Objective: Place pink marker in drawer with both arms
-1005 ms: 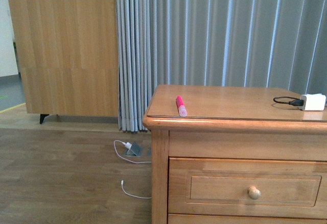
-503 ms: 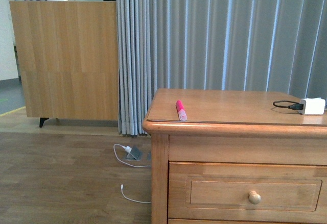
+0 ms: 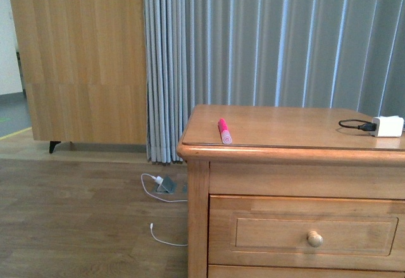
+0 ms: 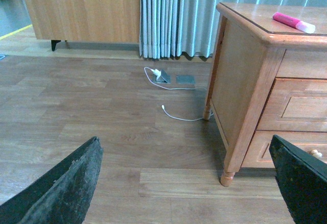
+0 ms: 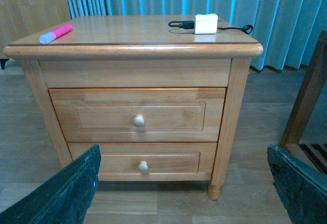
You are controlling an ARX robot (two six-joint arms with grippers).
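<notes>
The pink marker (image 3: 224, 131) lies on the top of the wooden nightstand near its front left corner. It also shows in the left wrist view (image 4: 293, 22) and the right wrist view (image 5: 56, 33). The drawer (image 3: 266, 227) is the upper one, shut, with a round pale knob; the right wrist view shows it from the front (image 5: 102, 114). My left gripper (image 4: 184, 152) is open and empty, short of the nightstand's front left corner. My right gripper (image 5: 183, 152) is open and empty, facing the nightstand's front, well short of it. Neither arm shows in the front view.
A white charger (image 3: 387, 126) with a black cable sits on the nightstand's top at the right. A second drawer (image 5: 168, 163) lies below. A grey curtain (image 3: 272, 37) hangs behind, a wooden cabinet (image 3: 82, 69) stands left, a white cable (image 4: 173, 117) lies on the floor, and a wooden frame (image 5: 306, 106) stands right.
The front view tilted up slightly half a second ago and is back where it was. The marker, the charger and the drawer have not moved.
</notes>
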